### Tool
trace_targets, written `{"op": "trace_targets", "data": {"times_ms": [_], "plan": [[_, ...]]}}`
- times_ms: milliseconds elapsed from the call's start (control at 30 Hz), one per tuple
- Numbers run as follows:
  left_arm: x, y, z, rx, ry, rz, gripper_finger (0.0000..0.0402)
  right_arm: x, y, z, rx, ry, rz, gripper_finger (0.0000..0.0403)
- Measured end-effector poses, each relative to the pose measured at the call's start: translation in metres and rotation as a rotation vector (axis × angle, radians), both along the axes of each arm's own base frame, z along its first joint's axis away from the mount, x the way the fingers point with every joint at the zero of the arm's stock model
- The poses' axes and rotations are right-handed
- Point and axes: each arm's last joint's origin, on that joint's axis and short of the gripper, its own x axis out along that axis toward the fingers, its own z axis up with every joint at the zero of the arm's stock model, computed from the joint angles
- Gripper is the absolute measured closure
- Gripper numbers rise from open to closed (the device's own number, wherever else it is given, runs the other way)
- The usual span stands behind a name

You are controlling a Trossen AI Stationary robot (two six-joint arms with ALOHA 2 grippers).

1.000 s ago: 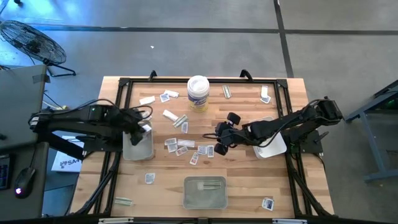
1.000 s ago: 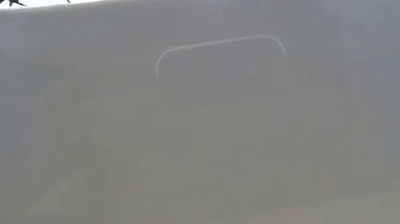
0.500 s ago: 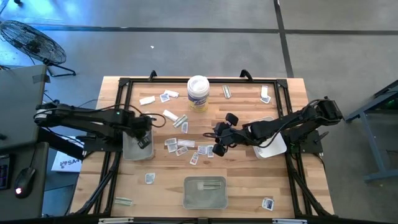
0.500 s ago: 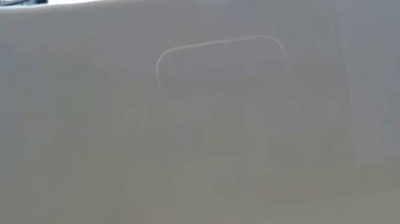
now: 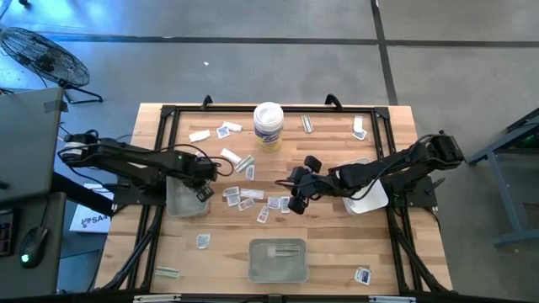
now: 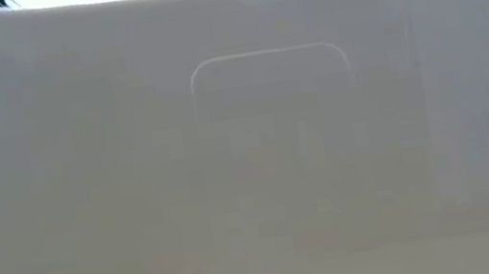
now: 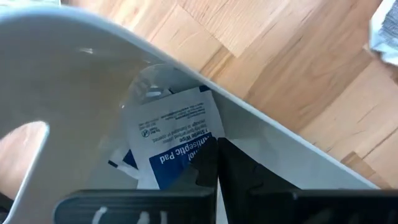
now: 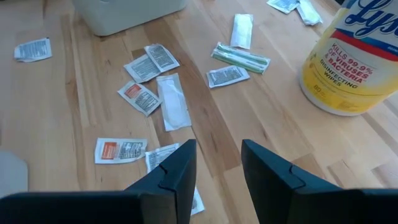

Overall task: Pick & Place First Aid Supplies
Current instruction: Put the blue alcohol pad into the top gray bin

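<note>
Over the left-hand tray [image 5: 187,202], the left gripper [image 5: 205,172] has its fingers pinched flat on an antiseptic pad packet [image 7: 176,134], which is down inside the tray's rim with more packets lying in the tray below it. The rest of the first aid supplies [image 5: 253,200] lie scattered on the table [image 5: 337,252] just to the right of that tray, between it and the right gripper [image 5: 295,198], with strays farther off toward the white tub [image 5: 268,126] and the table's edges.

These packets look almost weightless, thin and limp, with a slick foil-like skin; they should bend rather than break, but they lie flat, so a finger probably has to slide under an edge or pinch a raised corner. A grip near one end, as on the held pad, seems enough.

The right gripper hovers low over the scattered packets with its fingers narrowly apart and nothing between them; a packet [image 8: 121,150] lies just ahead.

Compared with a second ago, the left arm has reached down, carrying its gripper lower over the tray, while the right gripper has barely shifted.
</note>
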Motion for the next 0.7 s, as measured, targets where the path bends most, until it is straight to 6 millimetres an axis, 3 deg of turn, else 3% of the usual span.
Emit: {"op": "trace_targets", "data": {"times_ms": [300,700], "plan": [[-0.005,-0.001,-0.017,-0.019,0.021,0.032,0.0401,0.000,0.000,0.000,0.001,0.001,0.001,0.0281],[0.002,0.001,-0.011,0.024,-0.012,0.010,0.0401,0.001,0.000,0.001,0.003,-0.012,0.001,0.0281]]}}
